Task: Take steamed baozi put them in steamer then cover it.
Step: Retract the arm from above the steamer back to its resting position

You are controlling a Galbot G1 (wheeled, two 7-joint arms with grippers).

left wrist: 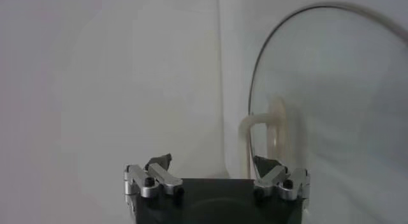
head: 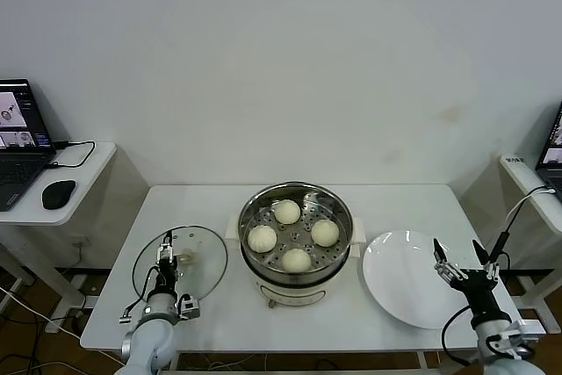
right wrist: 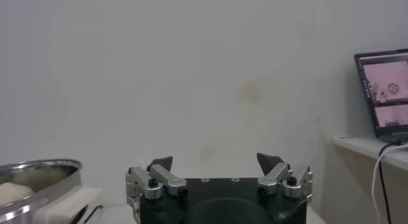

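Left gripper [head: 167, 250] wide open, over cover [head: 204, 248], beside its handle [head: 184, 256]; steamer [head: 297, 195] rightward; right gripper [head: 457, 263] open.

Colour and finish survey

Four cream-white steamed baozi [head: 287, 211] on perforated silver tray of shiny steel steamer [head: 339, 210], white base. Cover [head: 206, 254]: clear glass, metal rim, cream handle. Plate [head: 399, 277] plain white. Tabletop [head: 198, 208] white. Both grippers black with silver fittings.
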